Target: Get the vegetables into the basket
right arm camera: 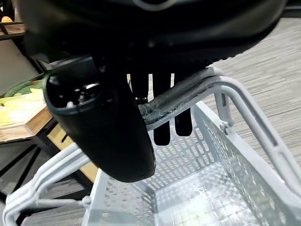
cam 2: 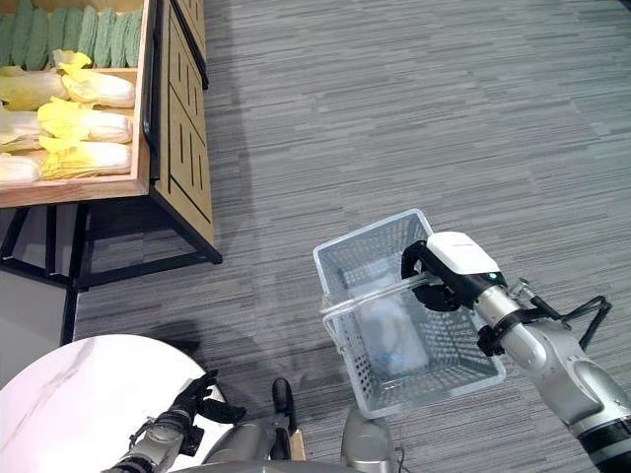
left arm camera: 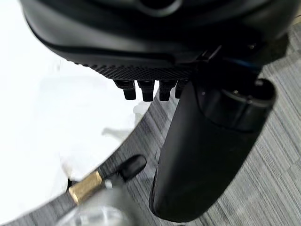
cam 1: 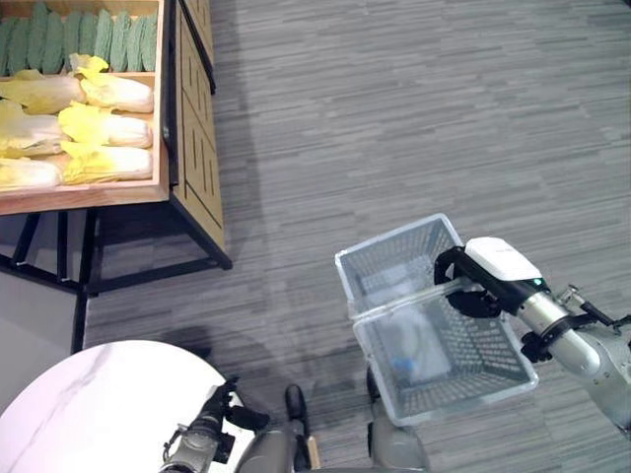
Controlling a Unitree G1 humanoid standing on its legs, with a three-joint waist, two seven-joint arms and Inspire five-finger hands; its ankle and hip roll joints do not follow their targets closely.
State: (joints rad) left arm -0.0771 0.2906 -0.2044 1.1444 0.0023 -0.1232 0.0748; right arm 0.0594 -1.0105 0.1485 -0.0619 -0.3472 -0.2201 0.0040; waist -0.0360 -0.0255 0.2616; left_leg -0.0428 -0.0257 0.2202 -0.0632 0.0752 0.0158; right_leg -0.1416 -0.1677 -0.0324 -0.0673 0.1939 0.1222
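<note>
Several pale yellow cabbages (cam 1: 94, 128) lie in a wooden crate (cam 1: 89, 195) at the far left, with a row of green vegetables (cam 1: 89, 37) behind them. My right hand (cam 1: 493, 271) is curled round the handle (right arm camera: 174, 99) of a grey mesh basket (cam 1: 473, 355) and holds it above the floor, well to the right of the crate. A pale shape shows through the basket's mesh; I cannot tell what it is. My left hand (cam 1: 212, 419) hangs low at the rim of a round white table (cam 1: 89, 404), its fingers relaxed and holding nothing.
The crate sits on a wooden stand with black metal legs (cam 1: 148, 266). Grey carpet floor (cam 1: 394, 118) stretches between the stand and the basket. The round white table fills the lower left corner.
</note>
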